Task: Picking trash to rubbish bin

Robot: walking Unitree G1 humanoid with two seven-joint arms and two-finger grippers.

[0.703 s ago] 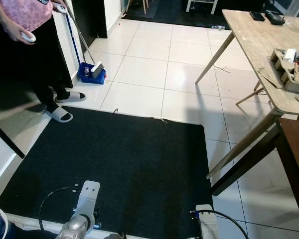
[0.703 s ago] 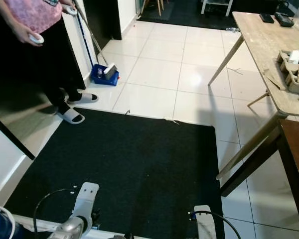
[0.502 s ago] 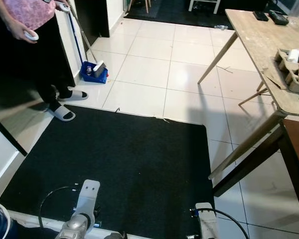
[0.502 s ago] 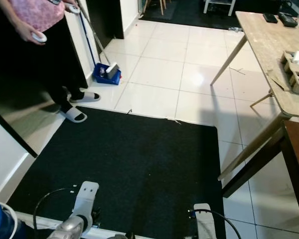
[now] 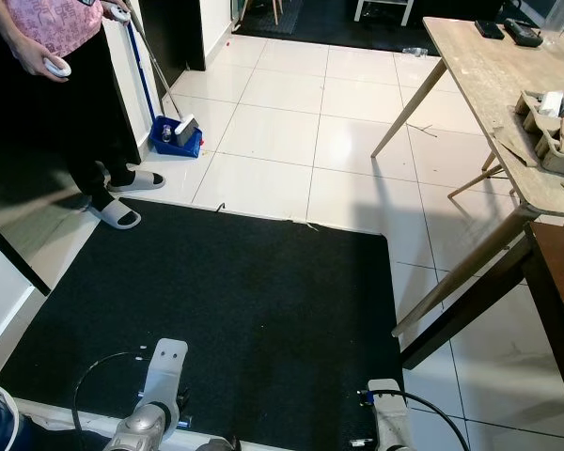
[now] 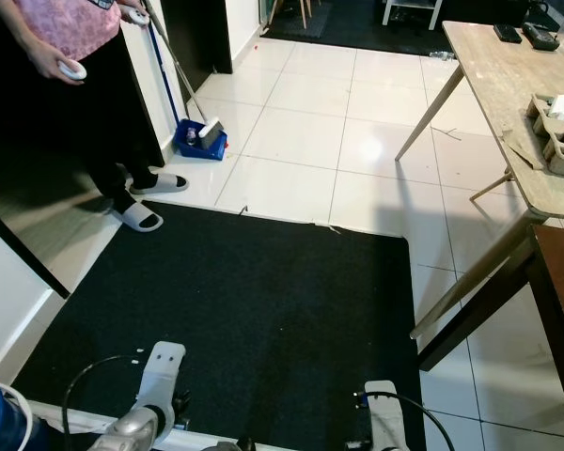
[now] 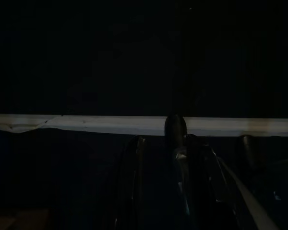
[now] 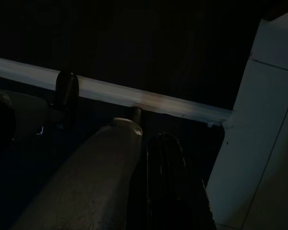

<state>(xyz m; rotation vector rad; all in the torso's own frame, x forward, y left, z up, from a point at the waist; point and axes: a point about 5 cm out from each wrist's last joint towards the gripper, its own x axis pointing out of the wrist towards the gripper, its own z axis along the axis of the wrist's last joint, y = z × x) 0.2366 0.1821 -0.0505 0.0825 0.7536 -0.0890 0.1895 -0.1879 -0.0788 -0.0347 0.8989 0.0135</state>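
Search step: both arms hung idle over the black mat [image 5: 235, 310]; end effector states could not be told. Next, approach the blue dustpan [image 5: 176, 139] beside the person [image 5: 66, 85].

Camera: tipped and panned slightly, so the whole scene sits a little differently in frame.
Right arm [image 5: 387, 418]: slightly higher in frame than before.
Desk [image 5: 489, 85]: about the same amount of its top showing.
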